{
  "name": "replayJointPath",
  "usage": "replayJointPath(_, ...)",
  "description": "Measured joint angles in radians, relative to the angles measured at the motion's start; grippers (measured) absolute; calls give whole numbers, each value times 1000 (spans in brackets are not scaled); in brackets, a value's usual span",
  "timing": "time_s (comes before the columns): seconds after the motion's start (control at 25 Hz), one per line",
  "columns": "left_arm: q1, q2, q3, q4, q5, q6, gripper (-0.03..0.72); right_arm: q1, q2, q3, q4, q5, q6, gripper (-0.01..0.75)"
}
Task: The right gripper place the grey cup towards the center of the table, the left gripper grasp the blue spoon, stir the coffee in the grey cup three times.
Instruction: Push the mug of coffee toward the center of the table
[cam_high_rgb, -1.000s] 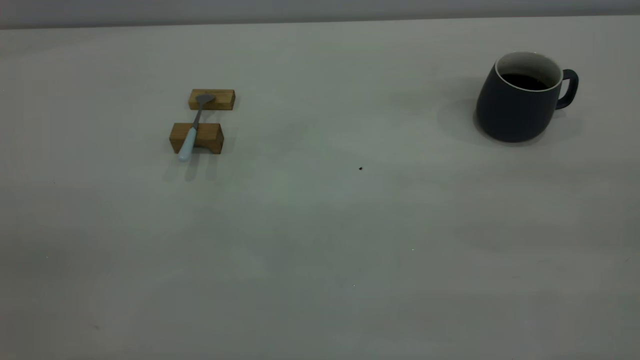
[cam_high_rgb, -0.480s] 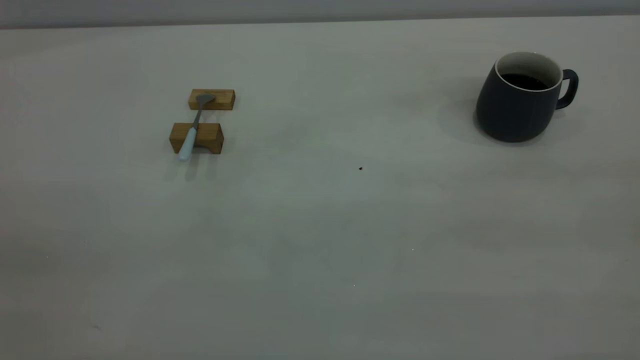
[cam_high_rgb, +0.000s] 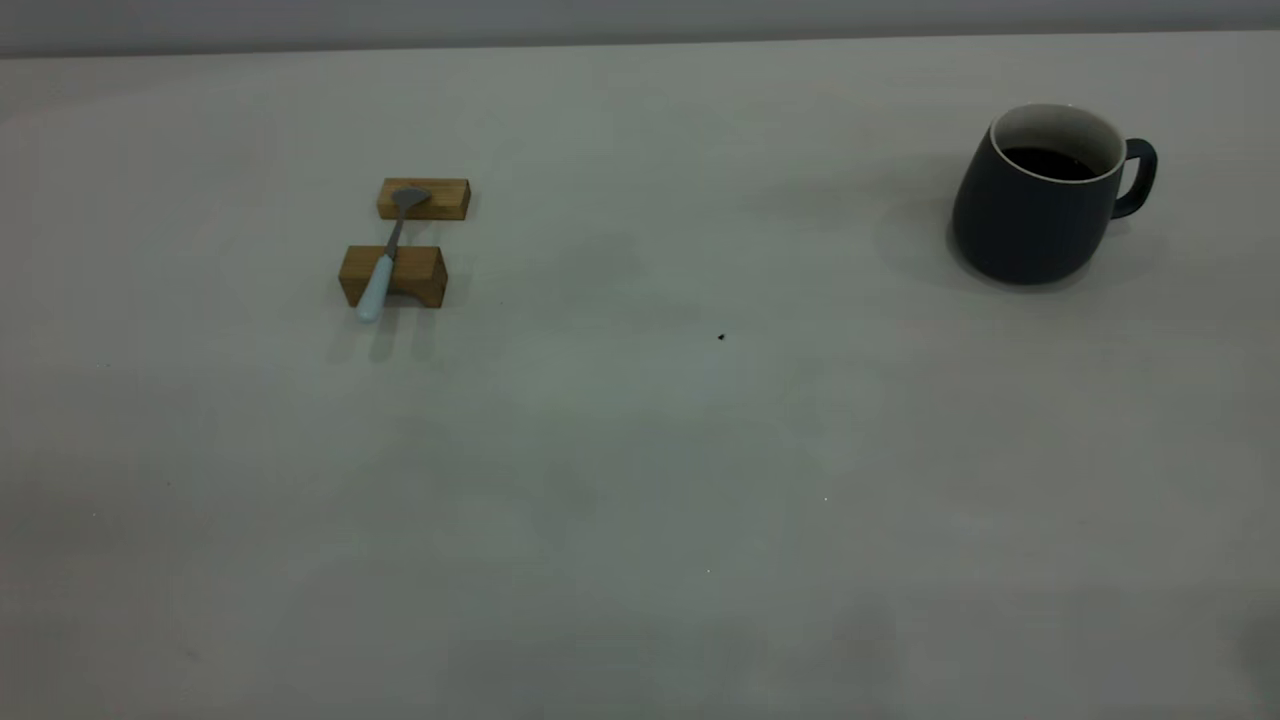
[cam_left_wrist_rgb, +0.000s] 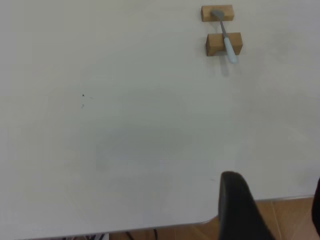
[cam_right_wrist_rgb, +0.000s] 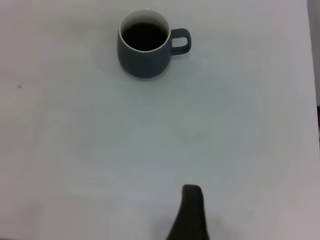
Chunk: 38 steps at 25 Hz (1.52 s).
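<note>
The grey cup (cam_high_rgb: 1035, 215) stands upright at the far right of the table (cam_high_rgb: 640, 450), its handle to the right, dark coffee (cam_high_rgb: 1048, 163) flat inside. The right wrist view looks down on the cup (cam_right_wrist_rgb: 145, 50); my right gripper (cam_right_wrist_rgb: 192, 212) shows only as a dark tip well short of it. The blue spoon (cam_high_rgb: 383, 268) lies across two wooden blocks at the left, pale handle toward the near side. My left gripper (cam_left_wrist_rgb: 277, 215) hangs open over the table's near edge, far from the spoon (cam_left_wrist_rgb: 227, 41). Neither gripper appears in the exterior view.
Two brown wooden blocks (cam_high_rgb: 424, 199) (cam_high_rgb: 393, 276) carry the spoon. A tiny dark speck (cam_high_rgb: 721, 337) marks the middle of the table. The table's near edge (cam_left_wrist_rgb: 150, 229) and brown floor show in the left wrist view; the table's side edge (cam_right_wrist_rgb: 312, 75) shows in the right wrist view.
Cup, spoon and blocks have not moved. Faint shadows drift over the near part of the table, and a dim dark patch now shows at the near right corner.
</note>
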Motion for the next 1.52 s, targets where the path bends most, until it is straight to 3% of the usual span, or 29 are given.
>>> replayJointPath(0.4, 0, 0, 0, 0, 0, 0, 432, 0, 619, -217, 100, -140, -403, 727)
replayJointPath(0.68, 0, 0, 0, 0, 0, 1, 432, 14, 994, -433, 121, -169, -679, 711)
replayJointPath(1.16, 0, 0, 0, 0, 0, 1, 432, 18, 1417, -733, -78, -220, -802, 691)
replayJointPath(1.52, 0, 0, 0, 0, 0, 1, 432, 57, 1559, -784, -117, -350, -1000, 675)
